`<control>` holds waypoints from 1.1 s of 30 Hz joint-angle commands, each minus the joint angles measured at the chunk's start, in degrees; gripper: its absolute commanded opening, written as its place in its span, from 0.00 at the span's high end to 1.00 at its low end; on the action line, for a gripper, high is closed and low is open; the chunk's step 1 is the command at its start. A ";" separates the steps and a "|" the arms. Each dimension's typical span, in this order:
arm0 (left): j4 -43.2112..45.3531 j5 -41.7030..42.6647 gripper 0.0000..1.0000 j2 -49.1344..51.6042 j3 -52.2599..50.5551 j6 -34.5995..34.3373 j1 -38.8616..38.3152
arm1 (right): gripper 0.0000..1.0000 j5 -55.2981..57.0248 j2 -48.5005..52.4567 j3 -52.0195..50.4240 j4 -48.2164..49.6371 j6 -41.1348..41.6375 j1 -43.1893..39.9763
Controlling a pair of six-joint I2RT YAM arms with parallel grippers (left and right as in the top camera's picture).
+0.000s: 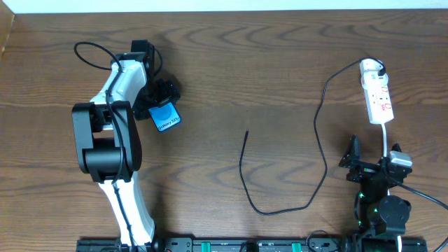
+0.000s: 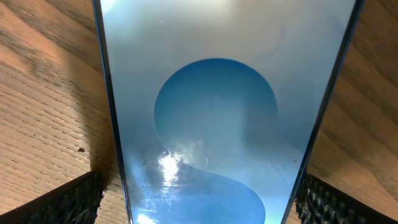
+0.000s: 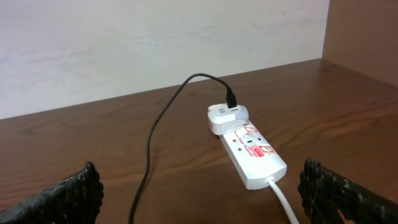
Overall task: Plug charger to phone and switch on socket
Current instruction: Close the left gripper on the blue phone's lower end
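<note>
A dark brown wood-grain table [image 1: 231, 63] fills the overhead view, backed by a plain white wall [image 3: 155, 43]. One slim rectangular phone [image 1: 165, 116] with a bright blue screen is at the left, turned at an angle. Its near end carries small writing that seems to read "Galaxy" (the rest is too small to make out). The left gripper [image 2: 199, 202] stands over this phone with a ribbed black fingertip [image 2: 59, 199] beside each long edge; the tips do not pinch it.

One white elongated power strip [image 1: 378, 94] with unreadable red markings lies at the far right. A white adapter [image 3: 227, 116] is plugged into its far end and a white cord [image 3: 283, 202] leaves the near end. One long thin black cable [image 1: 318, 140] runs from that adapter in a loose loop, and its free tip [image 1: 247, 133] lies mid-table, well apart from the phone. The right gripper [image 3: 199, 199] hangs near the strip, fingers spread wide, holding nothing. There are two arms in all.
</note>
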 commanded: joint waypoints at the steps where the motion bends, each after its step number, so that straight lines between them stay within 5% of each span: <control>1: 0.09 0.72 0.02 0.13 -0.98 -0.57 -0.17 | 0.01 0.24 -0.31 -0.07 -0.22 0.17 0.28; 19: 0.39 0.72 0.00 0.13 -0.98 -0.57 -0.17 | 0.01 0.22 -0.31 -0.07 -0.22 0.17 0.28; 33: 0.35 0.72 0.13 0.13 -0.98 -0.57 -0.17 | 0.01 0.22 -0.31 -0.07 -0.22 0.17 0.28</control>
